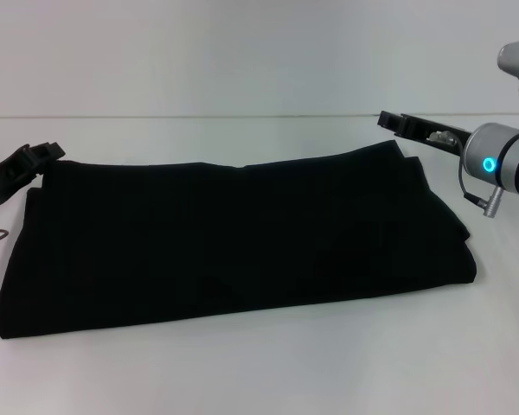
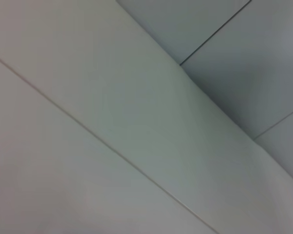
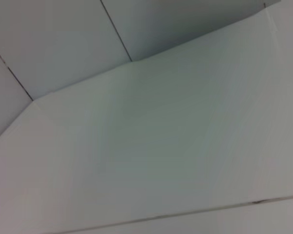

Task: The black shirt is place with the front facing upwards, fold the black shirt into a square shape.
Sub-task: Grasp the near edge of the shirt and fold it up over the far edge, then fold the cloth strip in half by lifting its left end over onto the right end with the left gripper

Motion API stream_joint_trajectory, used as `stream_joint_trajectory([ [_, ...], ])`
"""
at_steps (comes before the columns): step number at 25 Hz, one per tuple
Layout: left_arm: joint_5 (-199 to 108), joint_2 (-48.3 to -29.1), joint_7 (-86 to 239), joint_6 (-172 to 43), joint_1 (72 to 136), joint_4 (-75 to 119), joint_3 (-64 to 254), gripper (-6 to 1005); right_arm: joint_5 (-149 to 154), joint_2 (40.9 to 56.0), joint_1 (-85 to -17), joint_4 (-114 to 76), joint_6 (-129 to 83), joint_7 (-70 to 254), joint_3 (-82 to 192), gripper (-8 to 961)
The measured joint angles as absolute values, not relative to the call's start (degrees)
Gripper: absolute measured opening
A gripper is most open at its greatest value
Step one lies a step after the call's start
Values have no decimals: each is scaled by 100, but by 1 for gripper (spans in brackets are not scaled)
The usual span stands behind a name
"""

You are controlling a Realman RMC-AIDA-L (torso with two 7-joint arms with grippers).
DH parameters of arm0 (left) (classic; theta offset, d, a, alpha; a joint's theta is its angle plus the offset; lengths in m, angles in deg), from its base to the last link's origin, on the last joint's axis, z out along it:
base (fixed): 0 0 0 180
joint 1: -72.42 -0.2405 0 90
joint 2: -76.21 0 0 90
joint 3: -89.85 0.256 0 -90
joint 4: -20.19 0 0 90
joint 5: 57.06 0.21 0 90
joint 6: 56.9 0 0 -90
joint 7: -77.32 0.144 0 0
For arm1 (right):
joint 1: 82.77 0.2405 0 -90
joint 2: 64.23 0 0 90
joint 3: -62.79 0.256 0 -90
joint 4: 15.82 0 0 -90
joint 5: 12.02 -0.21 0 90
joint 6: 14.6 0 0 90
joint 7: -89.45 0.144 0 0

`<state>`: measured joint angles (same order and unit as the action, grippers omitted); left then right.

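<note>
- White tabletop (image 1: 268,372) all across the near foreground, pale wall behind.
- Just beyond that near strip: black shirt (image 1: 233,242), lying flat as a wide band, already folded lengthwise, long edges running left to right. No lettering or label showing from the head view.
- Looks soft and limp, light, layered at the right end where the fold edges stack; likely to sag and slide apart if lifted by one layer only.
- Best bet for a hold: pinch through all layers at the two corners of one short end, then carry that end across toward the other to close the band into a square.
- Far left corner: left gripper (image 1: 30,158), low at the table, tip right by the shirt's far left corner; touching or not, cannot tell. Fingers: cannot tell whether parted or closed.
- Far right: right gripper (image 1: 406,126), hovering off the far right corner, clear of the cloth, holding nothing. Finger gap: cannot tell.
- Both wrist views: only pale panels and seams, no cloth.
</note>
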<state>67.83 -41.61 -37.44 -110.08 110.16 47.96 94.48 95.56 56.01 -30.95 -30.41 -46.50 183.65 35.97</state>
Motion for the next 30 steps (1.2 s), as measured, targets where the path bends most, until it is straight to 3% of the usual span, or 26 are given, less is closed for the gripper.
stream_joint_trajectory([
  [5, 6757, -4110, -3738, -11198, 10946, 4798, 9449, 334, 9520, 5575, -3215, -3062, -4879, 18335, 3627, 484],
  [13, 6554, -3708, -3776, -12657, 10460, 4802, 9424, 641, 9532, 5522, -4016, -3713, -7226, 17567, 3606, 594],
  [17, 6539, -3472, -4105, -13453, 10193, 4782, 9437, 802, 9563, 5456, -4382, -3780, -8280, 16657, 3430, 585],
  [22, 6530, -3325, -4481, -14460, 9840, 4887, 9438, 919, 9565, 5430, -4758, -3789, -9155, 15525, 2817, 692],
  [29, 6594, -3427, -5226, -14826, 9345, 5095, 9461, 918, 9566, 5549, -5009, -3725, -9248, 14565, 2356, 946],
  [30, 6605, -3432, -5286, -14887, 9303, 5095, 9476, 918, 9566, 5558, -5018, -3683, -9248, 14470, 2342, 946],
])
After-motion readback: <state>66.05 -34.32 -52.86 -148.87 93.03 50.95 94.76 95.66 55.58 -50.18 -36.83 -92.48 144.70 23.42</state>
